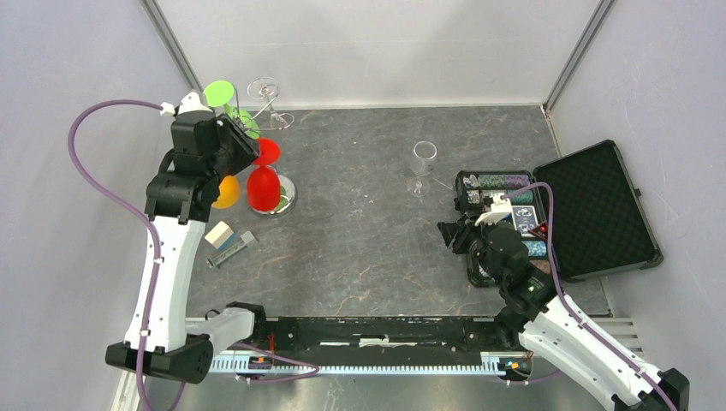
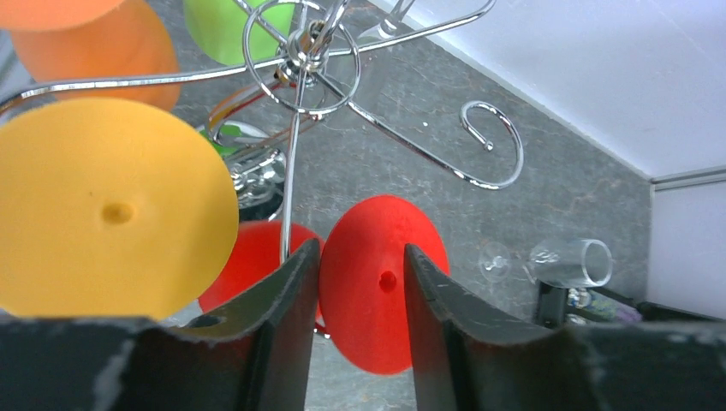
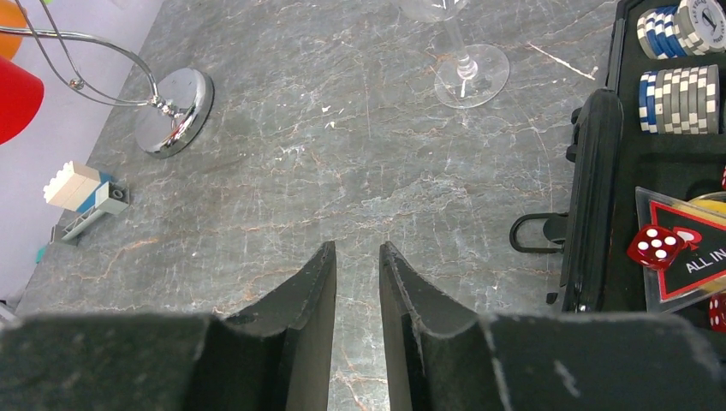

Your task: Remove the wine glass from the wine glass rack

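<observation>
The wine glass rack (image 1: 281,199) stands at the back left, a silver wire tree (image 2: 306,53) on a shiny round base (image 3: 175,111). Coloured glasses hang from it upside down: red (image 1: 264,184), yellow (image 2: 111,205), orange (image 2: 86,34) and green (image 1: 219,92). My left gripper (image 1: 248,145) is right at the rack, open (image 2: 361,248). Its fingers straddle the middle of the red glass's round foot (image 2: 368,291), which lies just beyond them. One spiral hook (image 2: 496,145) is bare. My right gripper (image 1: 449,233) hovers low over bare table, jaws slightly apart and empty (image 3: 357,246).
A clear wine glass (image 1: 423,163) stands upright mid-table. An open black case (image 1: 591,210) with poker chips (image 3: 681,90) and a red die (image 3: 655,244) lies at the right. Small toy blocks (image 1: 229,240) sit in front of the rack. Walls enclose the table.
</observation>
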`<state>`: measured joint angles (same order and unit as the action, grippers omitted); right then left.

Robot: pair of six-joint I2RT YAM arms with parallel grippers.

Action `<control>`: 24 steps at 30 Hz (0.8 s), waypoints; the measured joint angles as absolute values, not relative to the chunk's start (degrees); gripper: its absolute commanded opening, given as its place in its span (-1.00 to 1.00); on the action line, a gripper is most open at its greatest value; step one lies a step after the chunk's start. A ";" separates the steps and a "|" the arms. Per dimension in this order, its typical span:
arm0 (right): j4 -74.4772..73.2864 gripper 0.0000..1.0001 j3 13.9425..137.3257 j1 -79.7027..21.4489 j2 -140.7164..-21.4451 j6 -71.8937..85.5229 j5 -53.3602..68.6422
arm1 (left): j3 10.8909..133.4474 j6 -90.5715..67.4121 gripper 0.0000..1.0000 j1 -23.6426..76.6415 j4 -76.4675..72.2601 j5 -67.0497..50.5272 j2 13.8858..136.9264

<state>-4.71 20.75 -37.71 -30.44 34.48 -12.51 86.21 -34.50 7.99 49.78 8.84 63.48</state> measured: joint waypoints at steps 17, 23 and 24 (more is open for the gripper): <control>-3.40 -0.40 20.75 -37.71 -32.40 33.95 -12.53 | 78.98 -40.18 -0.96 7.57 45.23 8.25 54.48; -3.27 -0.41 20.78 -37.71 -34.72 33.28 -12.49 | 78.98 -40.97 -0.96 7.57 44.82 7.38 52.21; -3.27 -0.40 20.78 -37.71 -35.00 33.19 -12.49 | 78.98 -41.34 -0.96 7.57 44.82 7.44 51.86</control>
<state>-3.27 20.78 -37.71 -35.00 33.19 -12.49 78.98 -41.34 7.57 44.82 7.44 51.86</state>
